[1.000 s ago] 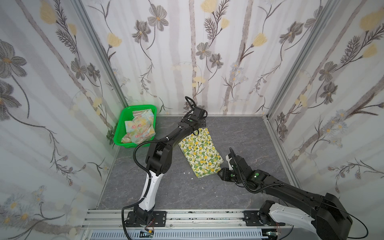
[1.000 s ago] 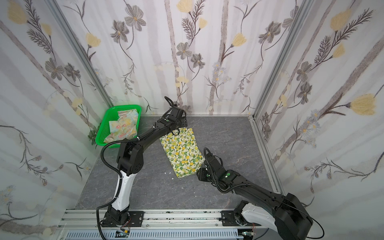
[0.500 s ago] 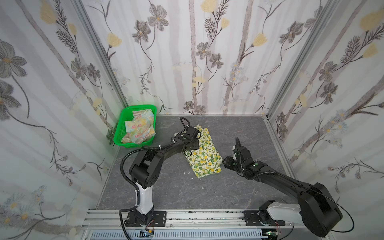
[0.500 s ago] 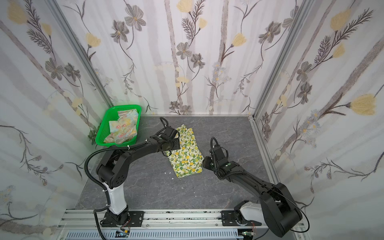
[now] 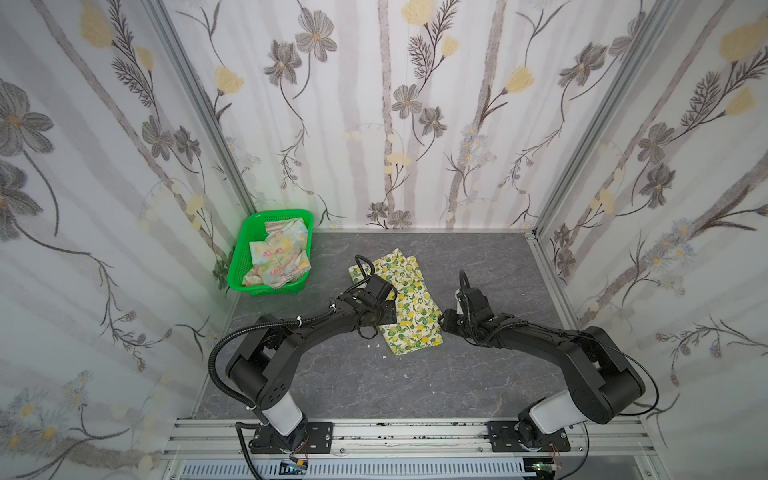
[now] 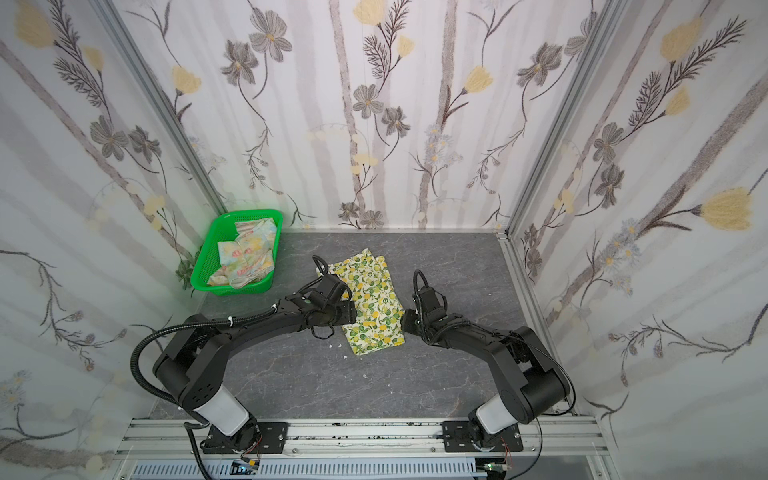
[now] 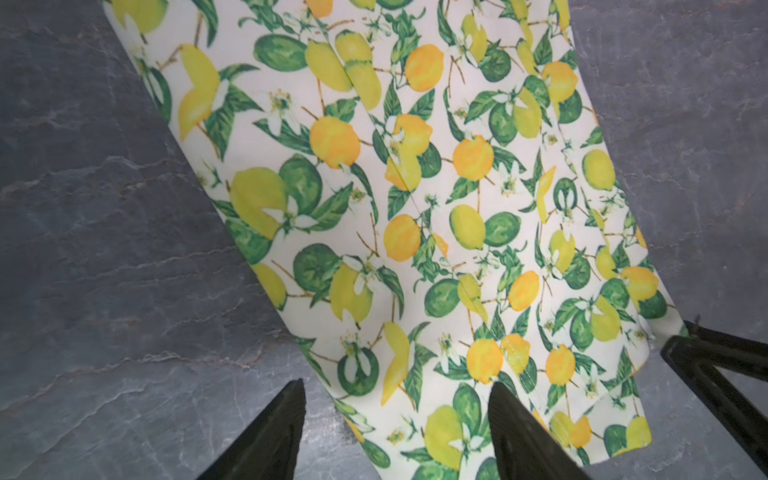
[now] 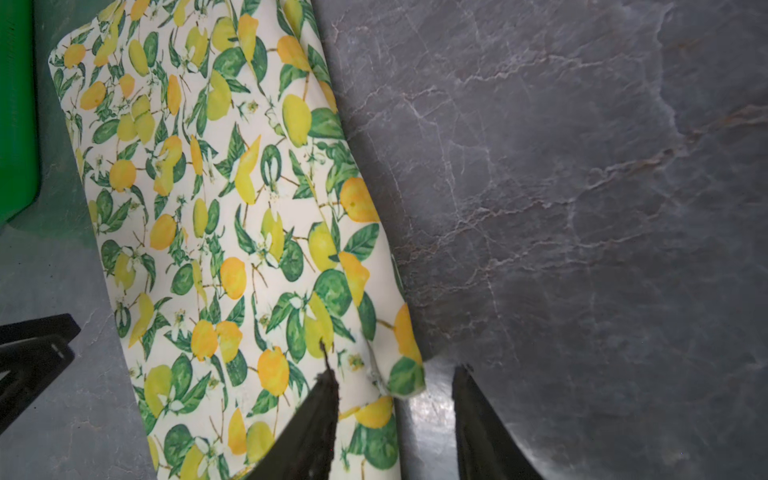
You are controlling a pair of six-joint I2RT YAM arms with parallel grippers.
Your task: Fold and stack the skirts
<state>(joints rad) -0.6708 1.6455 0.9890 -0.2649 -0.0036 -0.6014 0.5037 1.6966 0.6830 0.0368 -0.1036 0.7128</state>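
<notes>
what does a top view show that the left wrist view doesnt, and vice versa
Only a top view: the green basket holding the flowered skirt, and the papered walls. Only the left wrist view: that the left end effector is open, one finger over the table, one over the lemon skirt. Both: that skirt lying folded on the gray table.

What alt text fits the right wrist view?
A folded lemon skirt lies flat on a grey table, one corner between the parted tips of the open right end effector. A green basket shows at one edge.
</notes>
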